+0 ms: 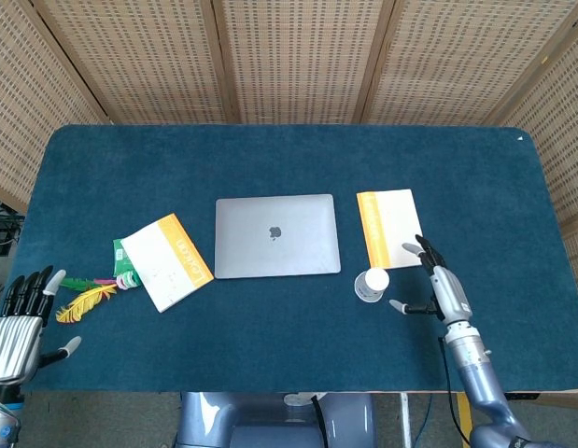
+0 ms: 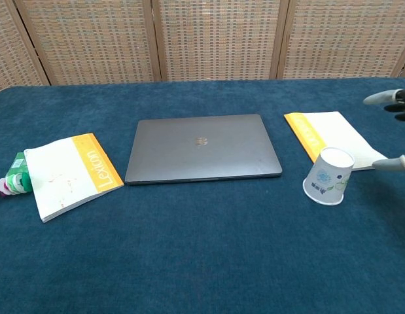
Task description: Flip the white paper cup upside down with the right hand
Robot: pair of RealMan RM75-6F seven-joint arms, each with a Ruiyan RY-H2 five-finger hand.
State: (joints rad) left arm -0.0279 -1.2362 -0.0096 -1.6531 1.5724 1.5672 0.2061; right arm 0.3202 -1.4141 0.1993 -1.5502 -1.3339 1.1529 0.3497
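The white paper cup stands upside down on the blue table, rim down, just below the left corner of the orange-edged booklet. My right hand is to the cup's right, apart from it, fingers spread and holding nothing. In the chest view only its fingertips show at the right edge. My left hand hangs off the table's front left corner, fingers apart and empty.
A closed grey laptop lies mid-table. An orange-and-white booklet lies behind the cup. Another booklet, a green packet and a yellow feather lie on the left.
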